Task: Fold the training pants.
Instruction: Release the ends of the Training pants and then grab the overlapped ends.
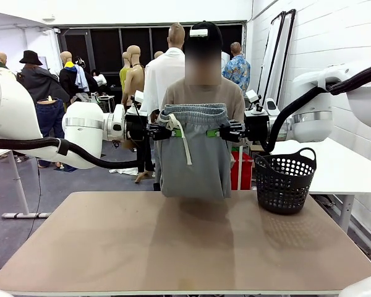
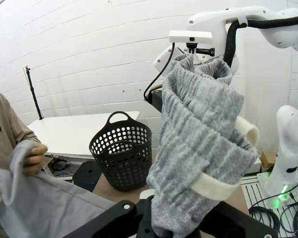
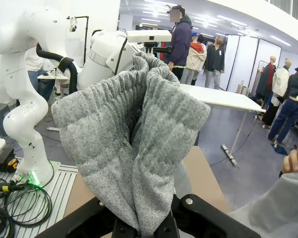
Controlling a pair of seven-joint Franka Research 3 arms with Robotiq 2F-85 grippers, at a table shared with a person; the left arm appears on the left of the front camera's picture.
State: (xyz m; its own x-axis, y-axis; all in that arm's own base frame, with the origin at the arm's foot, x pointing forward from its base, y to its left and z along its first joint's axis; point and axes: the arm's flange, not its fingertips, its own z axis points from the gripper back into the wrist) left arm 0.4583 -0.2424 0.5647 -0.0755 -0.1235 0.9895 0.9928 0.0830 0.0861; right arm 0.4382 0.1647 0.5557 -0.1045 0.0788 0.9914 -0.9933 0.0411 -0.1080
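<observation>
Front view: the left gripper [image 1: 167, 132] and right gripper [image 1: 226, 132] each pinch the waist of the training pants [image 1: 195, 167] hanging above the table [image 1: 173, 247], so they should come down together to lay them flat.

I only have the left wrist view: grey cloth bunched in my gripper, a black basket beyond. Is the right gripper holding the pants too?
Observer: Yes, the right gripper is shut on the training pants' waistband, opposite the left gripper.
Operator: Is the waistband level?
Observer: About level in the front view, stretched between both grippers above the table.
Operator: And the drawstring?
Observer: The white drawstring hangs loose down the front.
</observation>
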